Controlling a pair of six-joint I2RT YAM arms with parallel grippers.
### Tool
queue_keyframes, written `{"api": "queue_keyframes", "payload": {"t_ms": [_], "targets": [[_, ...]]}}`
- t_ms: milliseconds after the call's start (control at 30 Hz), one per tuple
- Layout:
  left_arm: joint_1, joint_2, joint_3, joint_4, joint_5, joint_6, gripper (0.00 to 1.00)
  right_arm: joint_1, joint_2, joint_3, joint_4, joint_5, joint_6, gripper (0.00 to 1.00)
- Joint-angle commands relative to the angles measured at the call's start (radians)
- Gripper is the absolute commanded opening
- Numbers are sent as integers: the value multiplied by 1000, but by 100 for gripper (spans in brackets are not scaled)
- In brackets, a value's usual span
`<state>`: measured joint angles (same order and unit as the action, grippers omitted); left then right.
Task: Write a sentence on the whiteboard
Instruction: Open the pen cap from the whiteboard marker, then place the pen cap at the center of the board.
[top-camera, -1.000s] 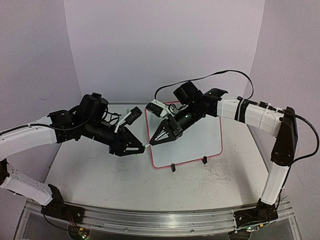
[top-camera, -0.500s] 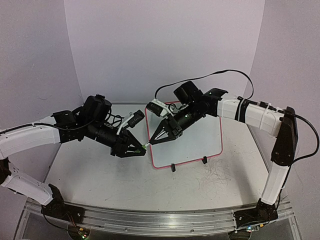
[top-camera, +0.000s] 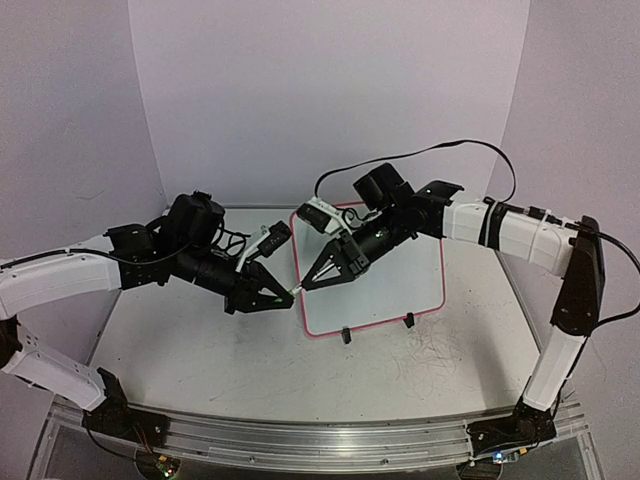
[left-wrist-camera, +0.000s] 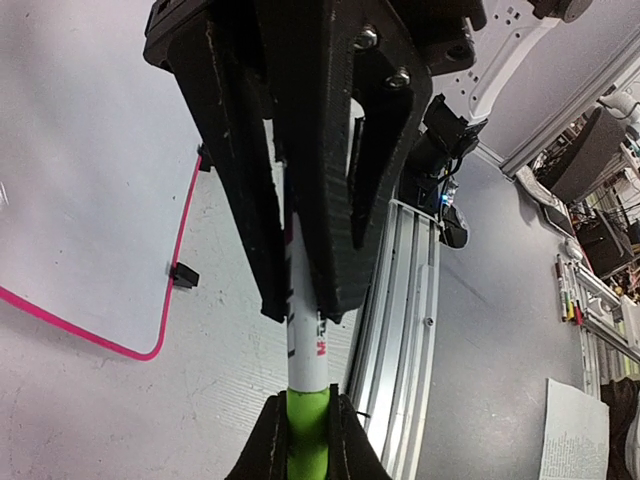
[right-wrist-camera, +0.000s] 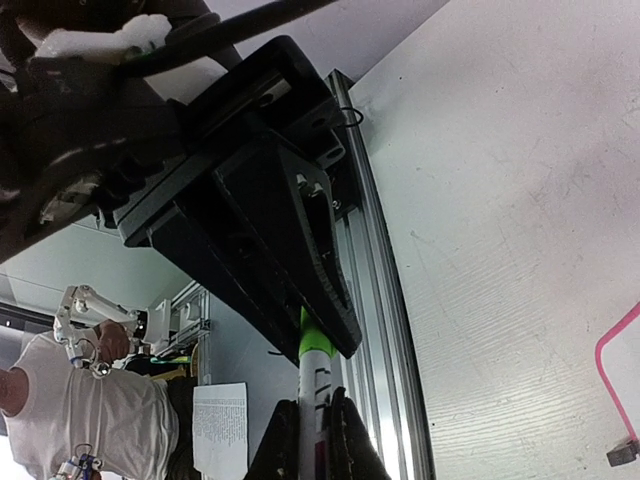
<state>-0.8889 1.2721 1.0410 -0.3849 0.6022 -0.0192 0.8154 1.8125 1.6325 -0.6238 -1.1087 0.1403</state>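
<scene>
The whiteboard (top-camera: 400, 280) lies at the table's middle, white with a pink rim; its corner also shows in the left wrist view (left-wrist-camera: 90, 180). No sentence shows on it. Over its left edge the two grippers meet tip to tip on a marker (top-camera: 298, 291). My left gripper (top-camera: 290, 297) is shut on the marker's green cap (left-wrist-camera: 308, 435). My right gripper (top-camera: 307, 285) is shut on the white barrel (right-wrist-camera: 316, 378), with the green cap (right-wrist-camera: 311, 338) sticking out toward the left gripper's black fingers (right-wrist-camera: 300, 270).
Black clip feet (top-camera: 346, 336) stand at the board's near rim. Grey scribbles (top-camera: 430, 355) mark the tabletop to the near right. An aluminium rail (top-camera: 300, 440) runs along the table's near edge. A black cable (top-camera: 430, 150) arcs above the right arm.
My left gripper has moved right toward the right gripper and shut on the marker's green cap. The right gripper has kept its hold on the barrel and barely shifted.
</scene>
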Motion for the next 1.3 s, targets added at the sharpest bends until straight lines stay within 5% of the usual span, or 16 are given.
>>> {"api": "queue_keyframes", "payload": {"t_ms": [0, 267, 400, 833, 1000, 1267], "targets": [[5, -83, -43, -12, -51, 82, 0, -51, -103, -42, 22, 5, -33, 0], [5, -161, -118, 18, -140, 117, 0, -146, -225, -149, 54, 53, -64, 0], [7, -153, -141, 46, -266, 36, 0, -159, -316, -191, 103, 202, -44, 0], [27, -113, -290, 194, -798, -575, 0, -159, -673, -527, 429, 671, 60, 0], [28, -81, -354, 192, -892, -772, 0, -159, -780, -631, 524, 746, 40, 0], [28, 75, -360, 192, -929, -869, 0, -158, -905, -746, 612, 785, 6, 0]]}}
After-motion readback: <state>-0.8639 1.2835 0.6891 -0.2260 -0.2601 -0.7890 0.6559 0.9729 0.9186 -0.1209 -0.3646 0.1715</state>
